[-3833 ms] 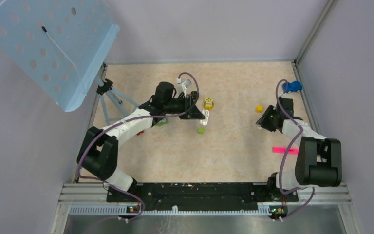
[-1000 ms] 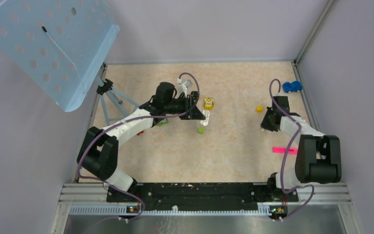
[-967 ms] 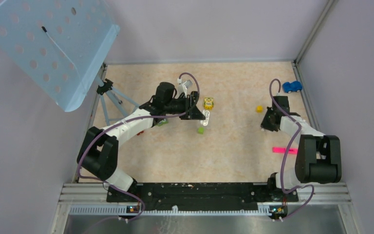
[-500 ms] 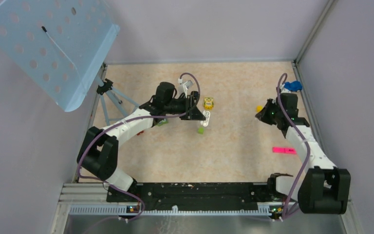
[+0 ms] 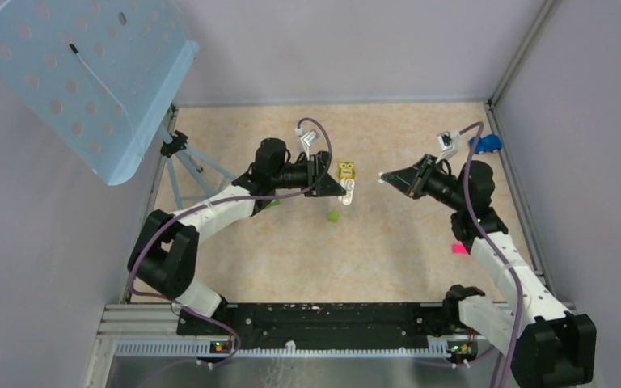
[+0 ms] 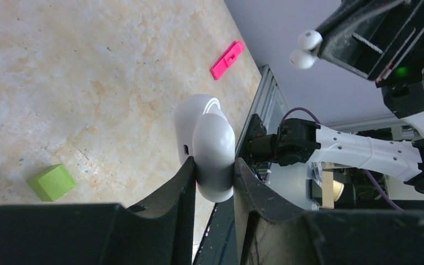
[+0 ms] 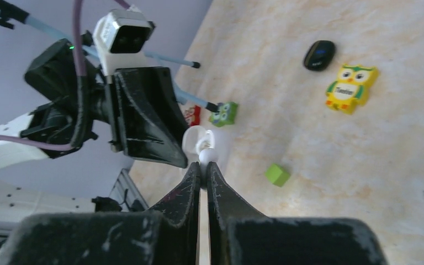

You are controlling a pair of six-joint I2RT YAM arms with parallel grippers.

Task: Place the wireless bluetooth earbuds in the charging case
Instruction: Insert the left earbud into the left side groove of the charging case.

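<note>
Status: left gripper [image 6: 212, 172] clamps charging case [image 6: 205, 124] | right gripper [image 7: 203, 167] pinches earbud [image 7: 208, 156]

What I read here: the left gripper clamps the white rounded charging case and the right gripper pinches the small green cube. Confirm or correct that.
One error. The right gripper pinches a small white earbud, not the small green cube, which lies loose on the table; the right wrist view shows it. The left gripper does clamp the white rounded charging case.
</note>
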